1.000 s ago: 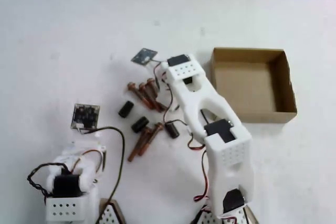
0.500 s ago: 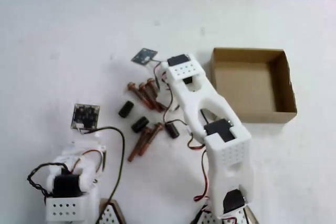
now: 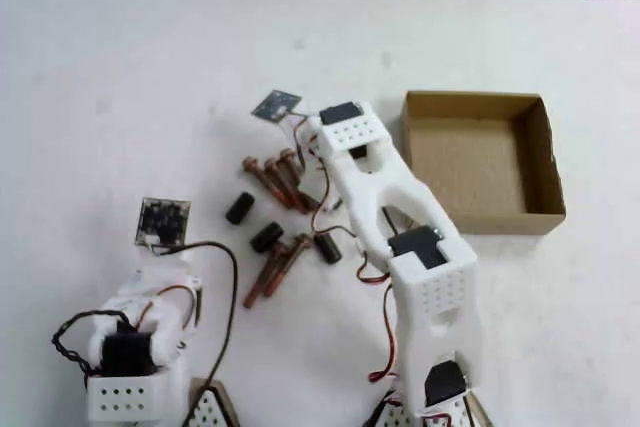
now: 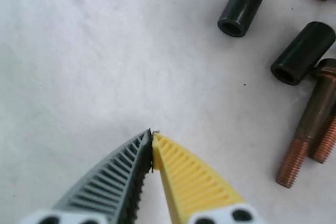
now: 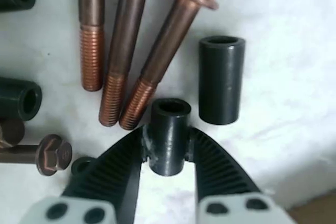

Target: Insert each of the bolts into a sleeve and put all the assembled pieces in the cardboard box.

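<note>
Currently right gripper (image 5: pixel 167 148) clamps black sleeve (image 5: pixel 169 129) mid-barrel; I judge it rigid, light, slick. Left gripper (image 4: pixel 152 136), overhead frame's lower left, closed empty.

The white surface (image 3: pixel 120 67) in front of me carries an open cardboard box (image 3: pixel 548 162) at the right of the high view, sitting flat with its opening up. To its left, copper bolts (image 3: pixel 275 177) lie in two clusters: three close side by side farther from me, and a few more (image 3: pixel 272 269) nearer. Black sleeves (image 3: pixel 239 208) lie on their sides among them, one (image 3: pixel 266 237) just beside a bolt head in the nearer cluster.
</note>
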Action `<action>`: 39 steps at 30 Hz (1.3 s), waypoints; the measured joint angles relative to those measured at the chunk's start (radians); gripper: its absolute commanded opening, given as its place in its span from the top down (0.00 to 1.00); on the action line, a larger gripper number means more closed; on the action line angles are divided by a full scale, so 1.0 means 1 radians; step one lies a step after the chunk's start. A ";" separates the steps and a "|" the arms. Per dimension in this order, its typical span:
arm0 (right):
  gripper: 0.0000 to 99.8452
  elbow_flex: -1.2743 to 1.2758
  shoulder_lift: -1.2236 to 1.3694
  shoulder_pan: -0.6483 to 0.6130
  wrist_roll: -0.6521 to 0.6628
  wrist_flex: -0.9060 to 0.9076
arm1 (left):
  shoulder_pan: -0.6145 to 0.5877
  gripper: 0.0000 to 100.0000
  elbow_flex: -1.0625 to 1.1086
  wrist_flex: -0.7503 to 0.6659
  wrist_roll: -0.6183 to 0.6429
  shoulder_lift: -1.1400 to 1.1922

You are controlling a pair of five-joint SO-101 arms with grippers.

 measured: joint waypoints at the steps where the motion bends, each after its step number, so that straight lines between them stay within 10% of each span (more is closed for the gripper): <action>1: 0.99 0.000 0.000 0.000 0.000 0.000 | 0.000 0.98 0.000 0.000 0.000 0.000; 21: 0.98 0.015 -0.130 0.000 -0.002 0.141 | 0.000 0.98 0.000 0.000 0.000 0.000; 39: 0.98 0.021 -0.793 -0.002 -0.002 0.443 | 0.000 0.98 0.000 0.000 0.000 0.000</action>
